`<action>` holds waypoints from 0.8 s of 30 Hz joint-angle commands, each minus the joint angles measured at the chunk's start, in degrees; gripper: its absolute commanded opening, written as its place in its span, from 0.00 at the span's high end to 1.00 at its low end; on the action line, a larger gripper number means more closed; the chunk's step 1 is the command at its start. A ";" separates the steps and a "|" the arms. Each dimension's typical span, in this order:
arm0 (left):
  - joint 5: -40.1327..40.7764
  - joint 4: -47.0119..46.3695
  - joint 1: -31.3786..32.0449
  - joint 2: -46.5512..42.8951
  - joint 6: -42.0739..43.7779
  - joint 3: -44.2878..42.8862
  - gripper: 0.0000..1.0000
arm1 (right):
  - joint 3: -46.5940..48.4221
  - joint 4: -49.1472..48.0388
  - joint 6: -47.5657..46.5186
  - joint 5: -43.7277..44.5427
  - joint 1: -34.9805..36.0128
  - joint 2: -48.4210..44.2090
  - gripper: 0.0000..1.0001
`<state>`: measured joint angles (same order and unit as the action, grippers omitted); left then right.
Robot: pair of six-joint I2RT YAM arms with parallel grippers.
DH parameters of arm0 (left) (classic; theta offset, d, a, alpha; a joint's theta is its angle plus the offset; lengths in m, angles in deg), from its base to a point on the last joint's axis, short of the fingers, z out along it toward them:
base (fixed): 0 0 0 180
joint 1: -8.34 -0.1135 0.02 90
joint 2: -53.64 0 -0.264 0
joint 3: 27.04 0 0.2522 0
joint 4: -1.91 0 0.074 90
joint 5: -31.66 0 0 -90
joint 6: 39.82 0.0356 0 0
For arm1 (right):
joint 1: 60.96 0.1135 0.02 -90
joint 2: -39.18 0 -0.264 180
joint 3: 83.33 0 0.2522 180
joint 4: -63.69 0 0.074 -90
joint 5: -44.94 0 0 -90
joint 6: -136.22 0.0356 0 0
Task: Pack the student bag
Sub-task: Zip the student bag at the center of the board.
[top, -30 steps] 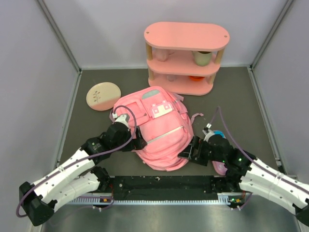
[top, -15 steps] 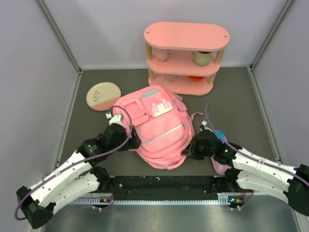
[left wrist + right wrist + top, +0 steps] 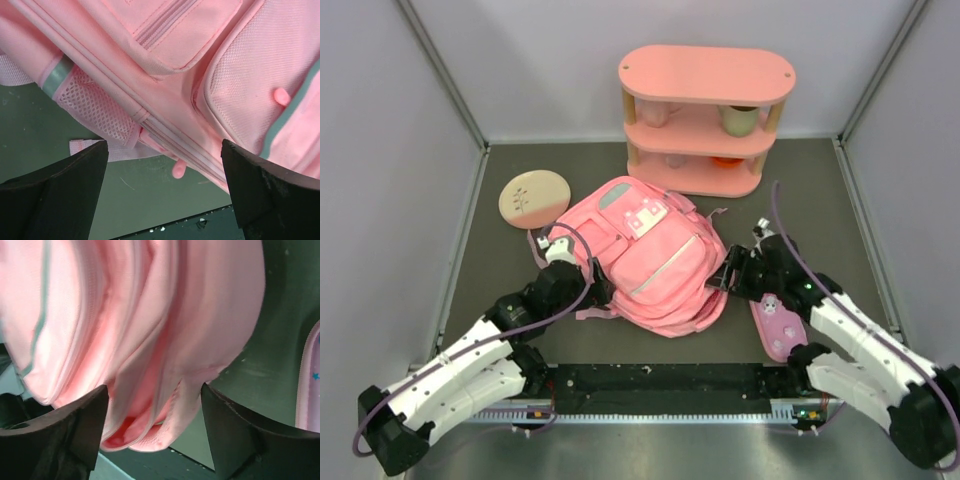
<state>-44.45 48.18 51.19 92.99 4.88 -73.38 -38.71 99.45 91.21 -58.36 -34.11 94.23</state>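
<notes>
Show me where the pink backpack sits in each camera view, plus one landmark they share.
Top external: backpack in the picture's middle.
Left wrist: backpack fills the top and right.
Right wrist: backpack fills the left and middle.
Shared landmark: dark table showing beside it.

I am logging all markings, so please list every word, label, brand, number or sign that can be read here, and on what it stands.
No readable text in any view.
Backpack: the pale front flap carries small marks, too small to read.
Round plate: a plant drawing only, no letters.
Pencil case: a cartoon face only.
</notes>
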 commanded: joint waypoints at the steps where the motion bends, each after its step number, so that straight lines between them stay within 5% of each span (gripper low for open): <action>1: 3.86 -7.89 -0.66 0.99 -3.39 2.86 0.01 | 3.26 -0.82 -1.76 -1.46 0.13 -13.80 0.24; 5: 2.20 -14.48 -2.94 0.81 -3.66 5.77 0.01 | 1.32 4.70 2.55 -2.35 6.44 -23.47 0.25; 11: -1.05 -20.02 -6.63 5.99 -1.73 5.95 0.01 | -4.12 3.50 13.09 6.70 25.68 -28.24 0.28; 18: -5.10 -23.72 -7.43 10.92 -0.58 4.45 0.21 | 2.97 1.10 17.06 30.91 50.03 -14.91 0.30; 24: -7.21 -24.69 -7.69 10.57 -0.67 4.72 0.64 | 12.30 3.05 25.92 52.30 64.97 2.68 0.27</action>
<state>-48.56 27.75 43.54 103.66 3.90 -67.52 -32.35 103.52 110.14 -24.63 24.95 90.75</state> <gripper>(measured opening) 0.445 0.713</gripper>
